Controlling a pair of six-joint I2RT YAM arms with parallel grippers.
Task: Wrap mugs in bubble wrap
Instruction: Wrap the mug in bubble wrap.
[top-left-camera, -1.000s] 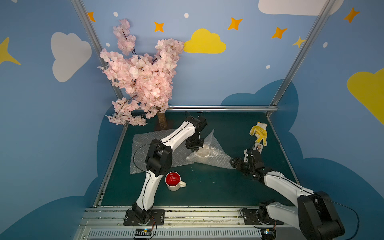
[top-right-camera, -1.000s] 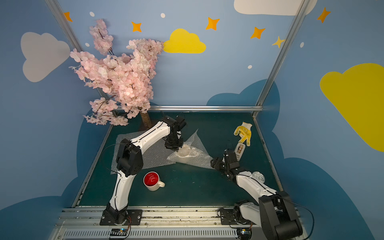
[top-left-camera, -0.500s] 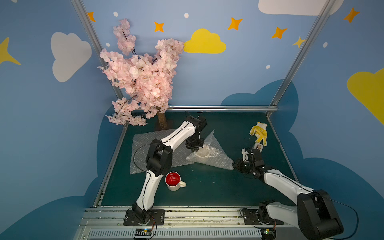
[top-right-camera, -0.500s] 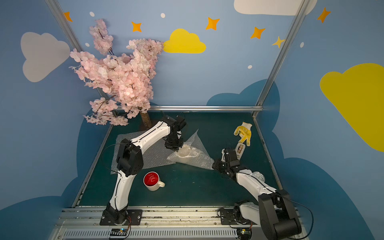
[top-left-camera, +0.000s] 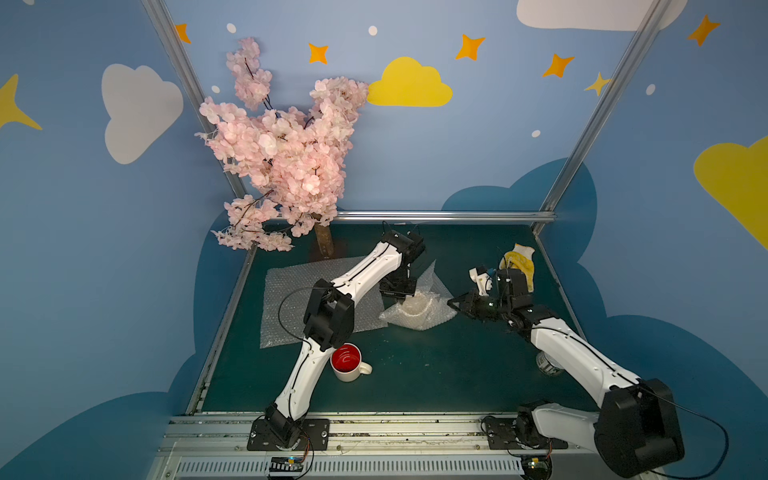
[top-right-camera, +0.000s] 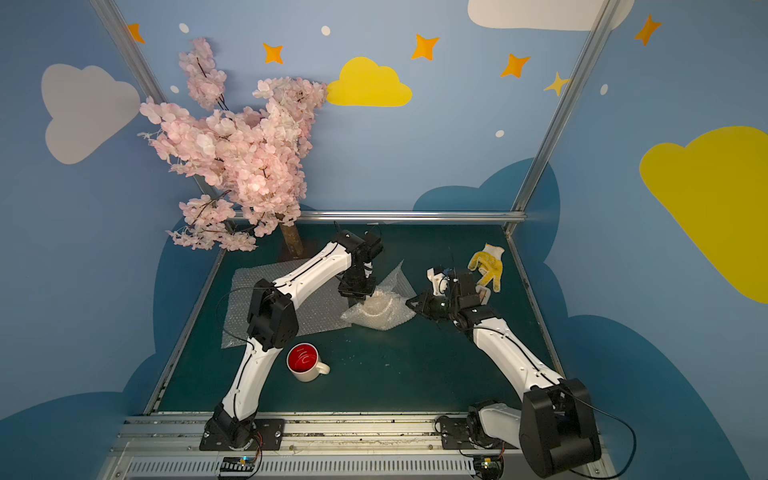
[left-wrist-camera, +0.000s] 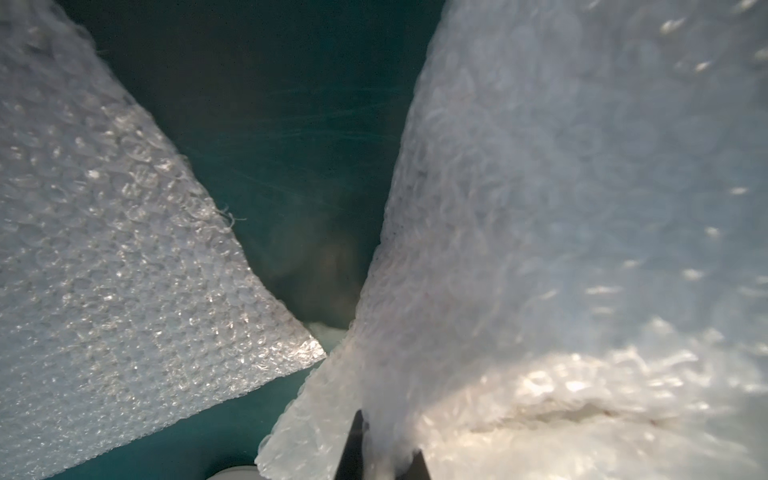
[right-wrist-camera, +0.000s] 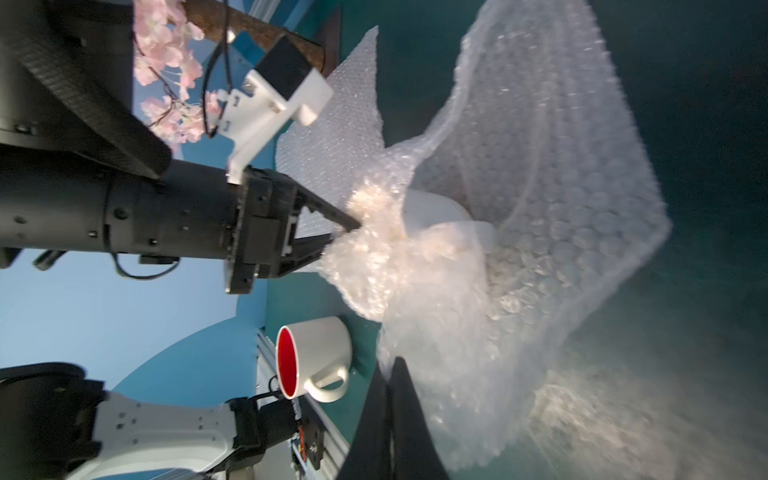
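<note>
Bubbled film of the crumpled bubble wrap sheet (top-left-camera: 419, 309) bundles the cream mug (right-wrist-camera: 440, 216) mid-counter. The left pincer (top-left-camera: 398, 296) pins a gathered fold at the rim; the right pincer (top-left-camera: 452, 304) pinches the sheet's near corner. Best, I judge, to draw that corner up over the mug while the left keeps its pinch. Two mugs, counting the red-lined mug (top-left-camera: 348, 361) standing bare; two sheets, the flat sheet (top-left-camera: 291, 299) unused.
</note>
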